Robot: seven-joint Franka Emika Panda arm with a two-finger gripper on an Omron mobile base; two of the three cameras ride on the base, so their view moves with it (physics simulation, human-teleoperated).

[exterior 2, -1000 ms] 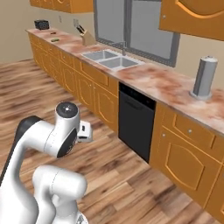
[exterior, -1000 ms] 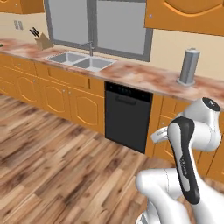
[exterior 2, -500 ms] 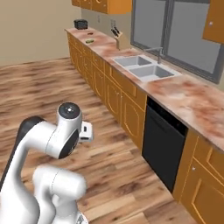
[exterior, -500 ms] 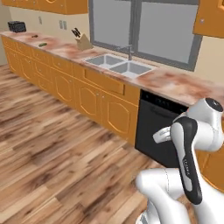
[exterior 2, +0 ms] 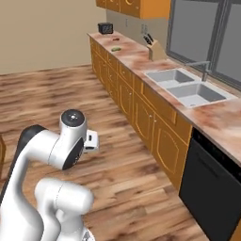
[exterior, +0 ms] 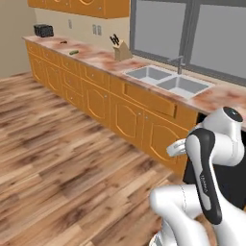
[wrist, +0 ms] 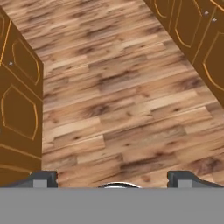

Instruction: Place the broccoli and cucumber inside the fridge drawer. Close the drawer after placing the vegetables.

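Note:
My gripper is open, its two dark fingertips far apart with nothing between them, pointing down at bare wooden floor. The arm is folded close to the base. A small, slim green thing that looks like the cucumber lies far off on the counter near its toaster end, and the right base view also has the cucumber. It is too small to make out more. The broccoli and the fridge drawer are out of view.
A long run of orange cabinets under a marbled counter carries a toaster, a knife block and a double sink. A black dishwasher sits beside the arm. Cabinet doors flank the open wooden floor.
The whole picture has shifted: the base has moved, so the counter's toaster end came into view and the dishwasher slid toward the arm. The arm's pose and the open gripper are unchanged.

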